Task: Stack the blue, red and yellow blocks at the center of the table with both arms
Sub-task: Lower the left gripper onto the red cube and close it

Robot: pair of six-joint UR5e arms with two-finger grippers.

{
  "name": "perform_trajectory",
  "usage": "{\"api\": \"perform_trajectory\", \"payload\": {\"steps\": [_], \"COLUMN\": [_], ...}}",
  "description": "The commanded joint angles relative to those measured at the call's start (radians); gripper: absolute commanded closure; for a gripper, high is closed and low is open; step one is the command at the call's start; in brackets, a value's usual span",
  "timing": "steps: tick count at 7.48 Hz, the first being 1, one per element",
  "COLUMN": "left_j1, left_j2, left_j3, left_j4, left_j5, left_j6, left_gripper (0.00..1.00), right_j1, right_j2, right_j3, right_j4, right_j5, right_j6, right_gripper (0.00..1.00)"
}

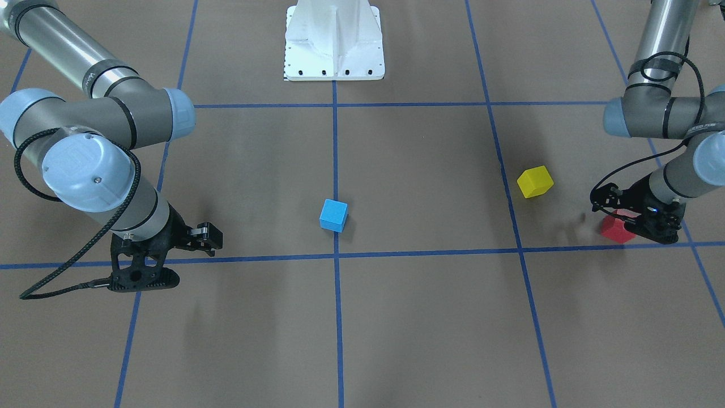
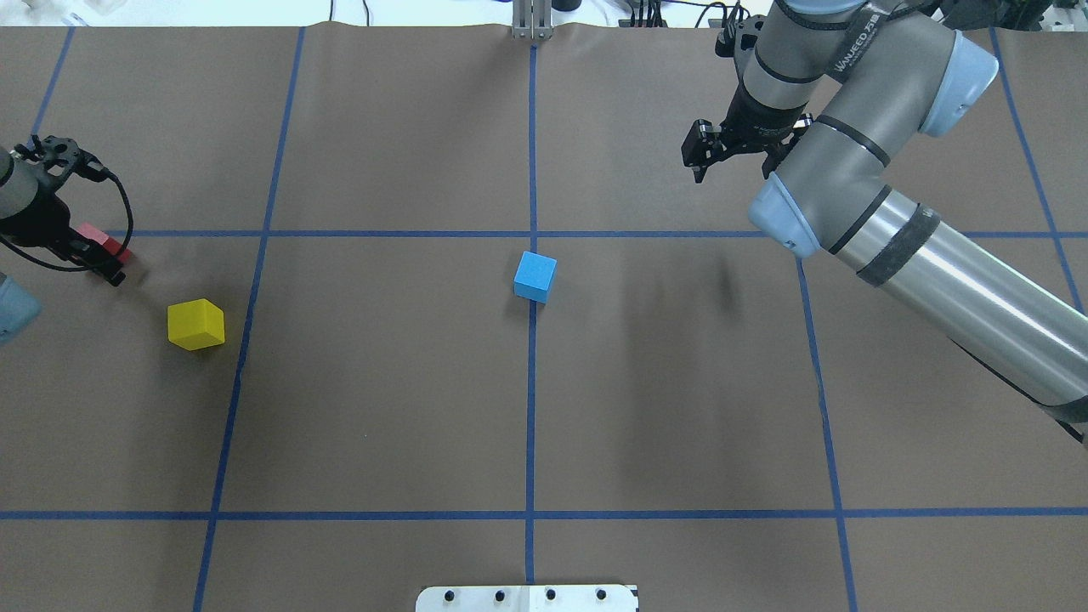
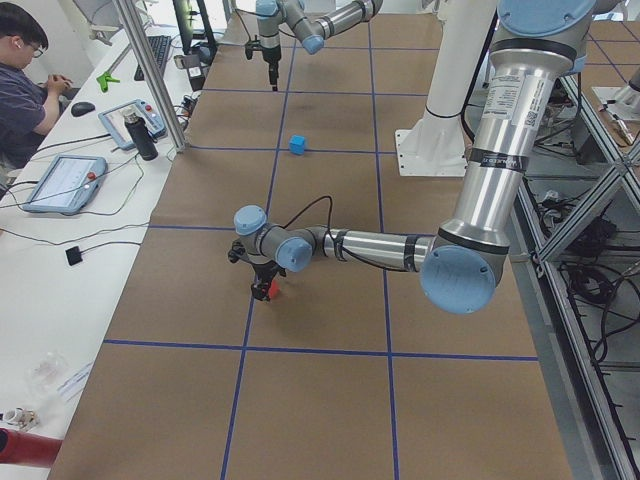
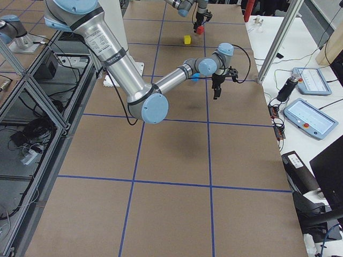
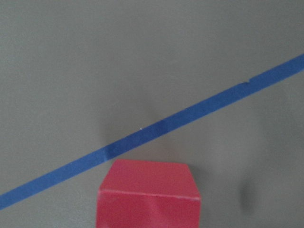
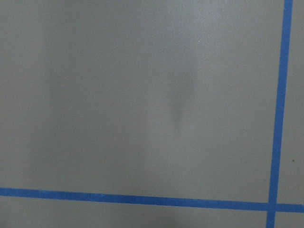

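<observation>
Blocks are spread unstacked on the table (image 1: 430, 317). The blue block (image 1: 333, 215) is set on a tape line. The yellow block (image 1: 534, 182) is placed well to its left. The red block (image 1: 614, 229) is seen farther left, partly covered by the left claw (image 1: 637, 226); whether it is gripped cannot be told. The right claw (image 1: 144, 279) is held well right of the blue block, above the table; it is open.

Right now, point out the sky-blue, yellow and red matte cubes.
Sky-blue matte cube (image 2: 535, 273): overhead view, top face.
Yellow matte cube (image 2: 195, 316): overhead view, top face.
Red matte cube (image 1: 614, 230): front-facing view, visible side face.
</observation>
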Motion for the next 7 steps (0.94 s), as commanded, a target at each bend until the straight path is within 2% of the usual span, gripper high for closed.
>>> {"api": "perform_trajectory", "payload": {"steps": [1, 3, 6, 7], "left_j1": [0.0, 0.0, -0.002, -0.008], "left_j2": [-0.001, 0.001, -0.011, -0.063], "left_j3": [-0.012, -0.012, -0.084, -0.149], "left_j4": [0.0, -0.015, 0.039, 0.19], "left_j5": [0.0, 0.0, -0.002, -0.002], "left_j6": [-0.005, -0.001, -0.042, -0.042], "left_gripper": [0.46, 1.0, 1.0, 1.0], "right_j1": [0.0, 0.0, 0.0, 0.003], "right_j2": [0.003, 0.0, 0.001, 0.001], "right_j3": [0.002, 0.003, 0.005, 0.005], "right_j4": [0.0, 0.0, 0.0, -0.001], "right_j5": [-0.001, -0.001, 0.004, 0.002], "right_j6": [0.002, 0.003, 0.0, 0.0], "right_gripper": [0.0, 0.0, 0.0, 0.0]}}
